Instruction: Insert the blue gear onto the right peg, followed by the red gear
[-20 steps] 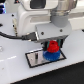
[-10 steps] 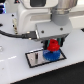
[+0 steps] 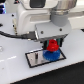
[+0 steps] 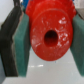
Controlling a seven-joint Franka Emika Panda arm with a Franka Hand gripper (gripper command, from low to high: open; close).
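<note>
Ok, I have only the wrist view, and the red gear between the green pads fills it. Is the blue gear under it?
Observer: Yes. The blue gear lies on the grey plate, at the plate's end toward the exterior view's right, directly below the red gear.
Operator: Does the red one touch the blue one?
Observer: They look very close, but the exterior view is too blurred to tell whether they touch.
Operator: And how does the hand stand?
Observer: The hand points straight down over that end of the plate.
</note>
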